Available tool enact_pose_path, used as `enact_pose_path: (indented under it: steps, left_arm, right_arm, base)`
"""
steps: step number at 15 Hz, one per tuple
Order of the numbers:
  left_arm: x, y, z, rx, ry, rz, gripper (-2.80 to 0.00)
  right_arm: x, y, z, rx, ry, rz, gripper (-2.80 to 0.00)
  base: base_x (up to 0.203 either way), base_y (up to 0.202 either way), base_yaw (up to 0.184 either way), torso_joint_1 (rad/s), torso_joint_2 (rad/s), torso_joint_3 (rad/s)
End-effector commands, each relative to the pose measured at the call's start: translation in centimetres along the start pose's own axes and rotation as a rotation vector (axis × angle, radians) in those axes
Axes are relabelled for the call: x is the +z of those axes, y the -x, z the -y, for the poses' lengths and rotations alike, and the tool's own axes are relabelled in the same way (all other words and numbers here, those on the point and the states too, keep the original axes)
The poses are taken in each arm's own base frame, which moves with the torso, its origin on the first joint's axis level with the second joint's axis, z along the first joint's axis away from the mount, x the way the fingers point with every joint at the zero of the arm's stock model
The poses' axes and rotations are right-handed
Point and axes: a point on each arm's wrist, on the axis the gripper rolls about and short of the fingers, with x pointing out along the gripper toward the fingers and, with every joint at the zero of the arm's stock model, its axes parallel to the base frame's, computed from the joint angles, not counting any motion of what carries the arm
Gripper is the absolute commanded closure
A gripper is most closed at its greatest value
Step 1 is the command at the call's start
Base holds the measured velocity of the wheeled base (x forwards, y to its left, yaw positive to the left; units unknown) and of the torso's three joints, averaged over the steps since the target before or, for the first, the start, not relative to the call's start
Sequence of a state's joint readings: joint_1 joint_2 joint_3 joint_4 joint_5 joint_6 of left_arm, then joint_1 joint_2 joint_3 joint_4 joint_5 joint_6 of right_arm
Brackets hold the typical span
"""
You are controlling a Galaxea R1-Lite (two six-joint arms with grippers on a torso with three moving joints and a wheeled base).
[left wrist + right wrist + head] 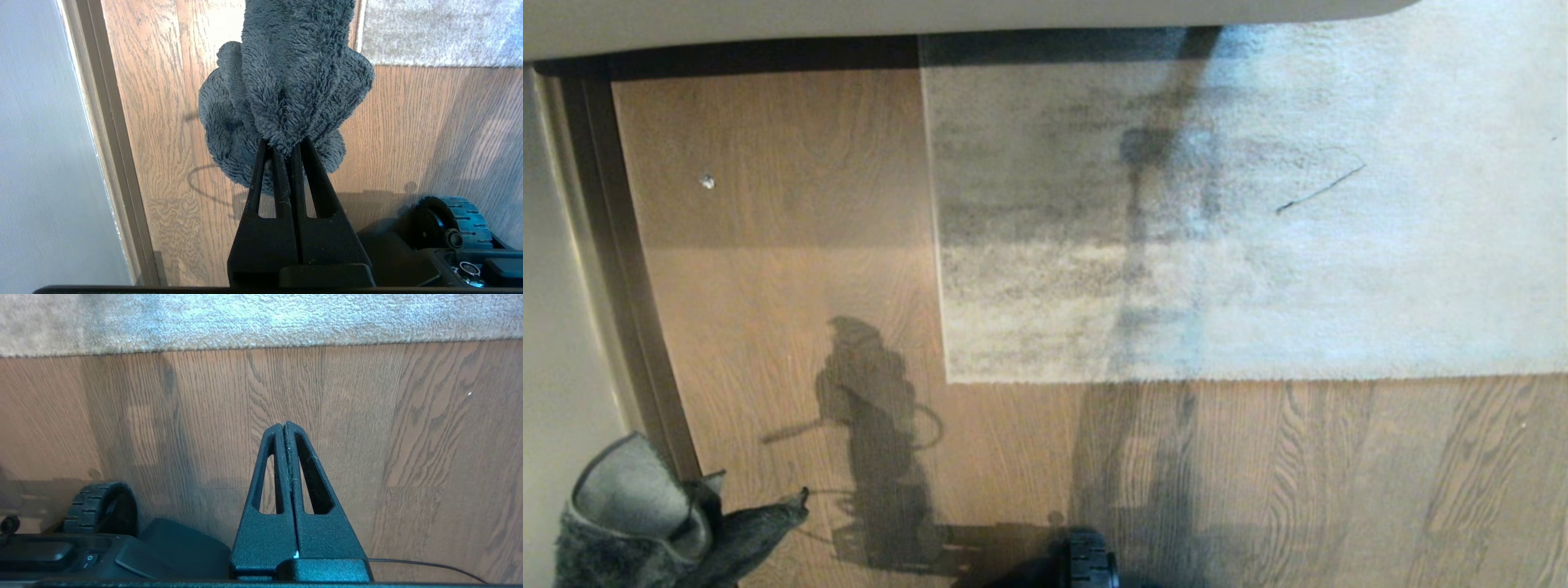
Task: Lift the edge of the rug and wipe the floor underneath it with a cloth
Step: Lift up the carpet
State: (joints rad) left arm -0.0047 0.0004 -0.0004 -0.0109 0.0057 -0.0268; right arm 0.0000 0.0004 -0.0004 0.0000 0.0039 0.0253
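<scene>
Holding the cloth (286, 81) clamped, left fingers (282, 153) sit at 7 o'clock from the rug corner (949, 377). Right fingers (285, 425) pressed together, empty, near edge at 12 o'clock running 9-to-3; right arm likelier lifts.

Fluffy microfibre cloth (294, 77), short-pile woven rug (1258, 245), smooth wood-grain floor (784, 269), matt plastic pincer (286, 426)

Cloth (645, 523) cut off by head view's bottom-left edge; left tool holding it out of frame there. Rug (1258, 245) runs off the right side, far end hidden under pale furniture (931, 20). Small speck (707, 181) on floor (768, 286), too small to ID.
</scene>
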Motion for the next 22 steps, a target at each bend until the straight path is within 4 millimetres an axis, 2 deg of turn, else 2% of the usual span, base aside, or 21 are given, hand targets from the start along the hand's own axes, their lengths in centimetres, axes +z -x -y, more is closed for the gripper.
enact_pose_path:
  steps: [1,10,13,16,19,22]
  left_arm:
    - [0.0,0.0,0.0,0.0,0.001,0.001,0.0]
    - [0.0,0.0,0.0,0.0,0.001,0.0,0.0]
    - [0.0,0.0,0.0,0.0,0.001,0.0,0.0]
    - [0.0,0.0,0.0,0.0,0.001,0.001,0.0]
    - [0.0,0.0,0.0,0.0,0.001,0.0,0.0]
    - [0.0,0.0,0.0,0.0,0.001,0.0,0.0]
  right_arm:
    - [0.0,0.0,0.0,0.001,0.011,-0.001,0.0]
    - [0.5,0.1,-0.1,0.017,0.186,0.03,0.0]
    - [2.6,0.6,-0.2,0.066,0.215,0.055,0.0]
    - [5.1,-0.1,-0.3,0.097,0.247,0.015,0.0]
    - [7.9,-1.9,-0.6,0.179,0.263,-0.054,0.0]
    - [9.2,-4.2,-1.0,0.379,0.23,-0.125,0.0]
  base:
    - [0.0,0.0,0.0,0.0,0.0,0.0]
    - [0.0,0.0,0.0,0.0,0.0,0.0]
    - [0.0,0.0,0.0,0.0,0.0,0.0]
    - [0.0,0.0,0.0,0.0,0.0,0.0]
    - [0.0,0.0,0.0,0.0,0.0,0.0]
    - [0.0,0.0,0.0,0.0,0.0,0.0]
